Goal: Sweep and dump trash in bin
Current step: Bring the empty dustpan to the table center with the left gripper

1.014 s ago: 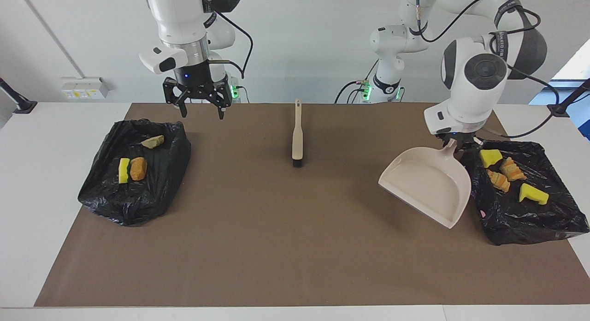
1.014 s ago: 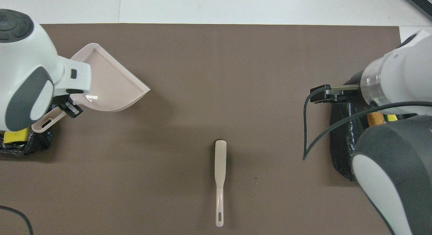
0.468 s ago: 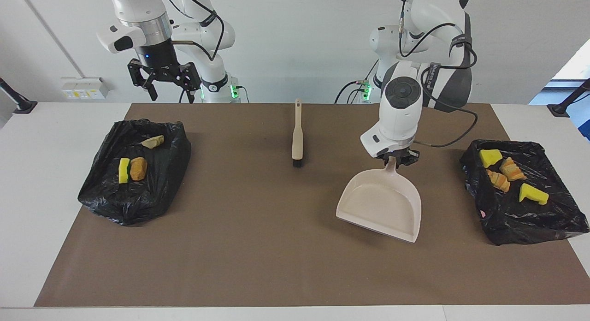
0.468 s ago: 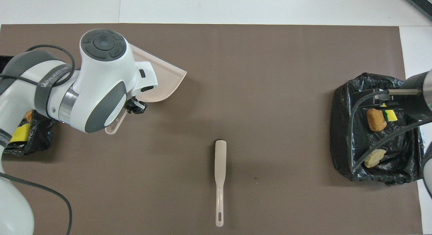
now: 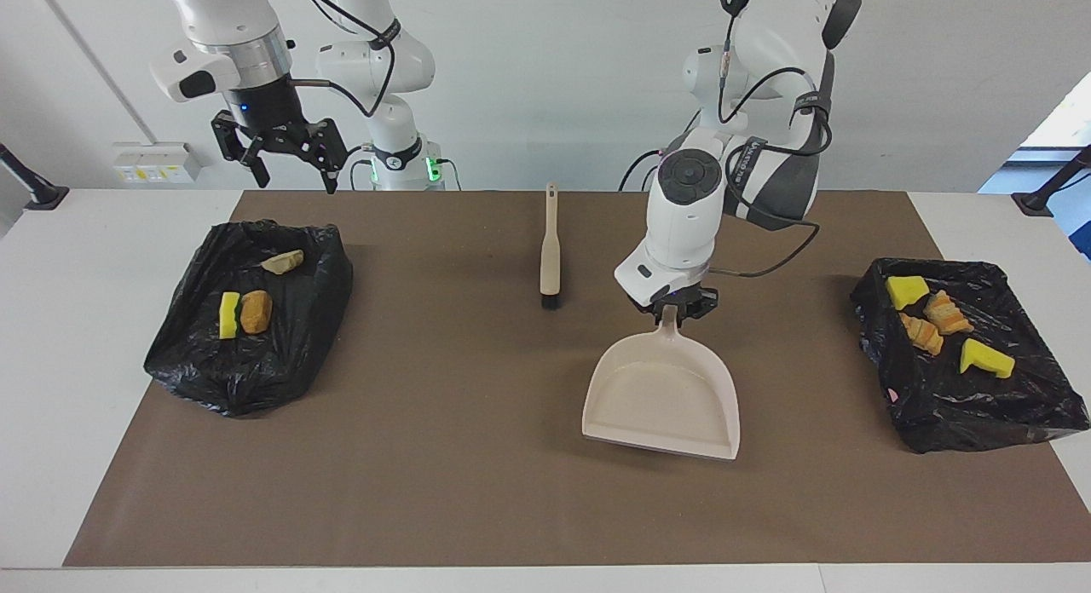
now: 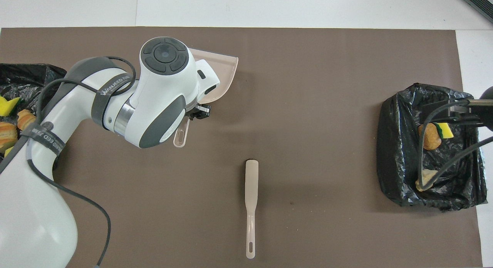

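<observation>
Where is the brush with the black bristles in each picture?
Facing view: the brush lies in the upper middle, bristles pointing down the picture.
Overhead view: the brush lies in the lower middle, handle toward the bottom edge.
Shared landmark: the dustpan, held by the left gripper, lies farther from the robots.

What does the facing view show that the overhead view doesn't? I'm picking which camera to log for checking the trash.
Only the facing view fully shows the right gripper, fingers open, raised above the bin at its end, and all four trash pieces in the other bin. Only the overhead view shows the slot in the brush handle. Both show the left gripper holding the dustpan.
</observation>
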Controlling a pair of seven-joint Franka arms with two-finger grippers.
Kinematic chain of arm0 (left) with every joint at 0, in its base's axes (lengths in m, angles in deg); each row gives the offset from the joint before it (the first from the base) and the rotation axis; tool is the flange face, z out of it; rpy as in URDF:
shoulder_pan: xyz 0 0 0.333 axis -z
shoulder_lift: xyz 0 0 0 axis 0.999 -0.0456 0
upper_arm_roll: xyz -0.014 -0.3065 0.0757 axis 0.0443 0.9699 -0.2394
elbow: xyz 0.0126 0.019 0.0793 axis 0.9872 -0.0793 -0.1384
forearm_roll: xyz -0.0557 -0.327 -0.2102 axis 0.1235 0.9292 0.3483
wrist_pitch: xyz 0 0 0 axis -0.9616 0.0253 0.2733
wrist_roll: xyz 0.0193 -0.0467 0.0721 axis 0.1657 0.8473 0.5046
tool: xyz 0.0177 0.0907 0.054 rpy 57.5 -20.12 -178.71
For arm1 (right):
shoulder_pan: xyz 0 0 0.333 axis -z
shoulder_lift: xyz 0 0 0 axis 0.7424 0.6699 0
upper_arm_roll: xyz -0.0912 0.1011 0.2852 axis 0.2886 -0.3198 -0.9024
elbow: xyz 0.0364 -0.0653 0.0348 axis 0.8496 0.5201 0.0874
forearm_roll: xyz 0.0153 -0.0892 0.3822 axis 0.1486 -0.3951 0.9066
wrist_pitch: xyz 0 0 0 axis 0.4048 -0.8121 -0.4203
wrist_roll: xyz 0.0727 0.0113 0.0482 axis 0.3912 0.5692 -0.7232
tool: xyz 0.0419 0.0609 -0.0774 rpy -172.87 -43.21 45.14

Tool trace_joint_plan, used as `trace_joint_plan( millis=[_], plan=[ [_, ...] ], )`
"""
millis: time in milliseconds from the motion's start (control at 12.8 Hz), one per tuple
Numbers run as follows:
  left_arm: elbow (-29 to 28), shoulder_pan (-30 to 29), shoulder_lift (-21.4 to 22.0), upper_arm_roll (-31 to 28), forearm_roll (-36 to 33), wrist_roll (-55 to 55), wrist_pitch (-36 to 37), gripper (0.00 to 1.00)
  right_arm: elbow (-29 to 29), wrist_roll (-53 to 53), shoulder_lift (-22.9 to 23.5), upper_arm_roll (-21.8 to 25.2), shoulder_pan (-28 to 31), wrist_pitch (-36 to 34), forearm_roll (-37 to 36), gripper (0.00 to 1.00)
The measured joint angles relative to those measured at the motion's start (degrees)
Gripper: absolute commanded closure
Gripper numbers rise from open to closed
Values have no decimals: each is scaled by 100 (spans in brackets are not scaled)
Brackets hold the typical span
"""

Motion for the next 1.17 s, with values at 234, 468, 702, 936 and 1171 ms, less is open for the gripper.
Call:
trace_joint_plan(
  millis=[234, 468, 702, 936, 1171],
  plan=[
    [316, 76, -318, 119, 220, -790, -354, 100, 85, -779, -22, 241, 160, -72, 1, 0],
    [497, 326, -518, 157, 230, -948, -488, 100, 288, -928, -142, 653, -80, -72, 8, 0],
    [625, 621, -795, 148, 227, -983, -778, 100, 326, -928, -187, 667, -165, -72, 8, 0],
    [1142, 926, -1429, 122, 144, -985, -862, 100, 326, -928, -195, 669, -166, -72, 8, 0],
    [1282, 1005, -1632, 121, 119, -985, -852, 100, 326, -928, -195, 669, -169, -72, 9, 0]
  ],
)
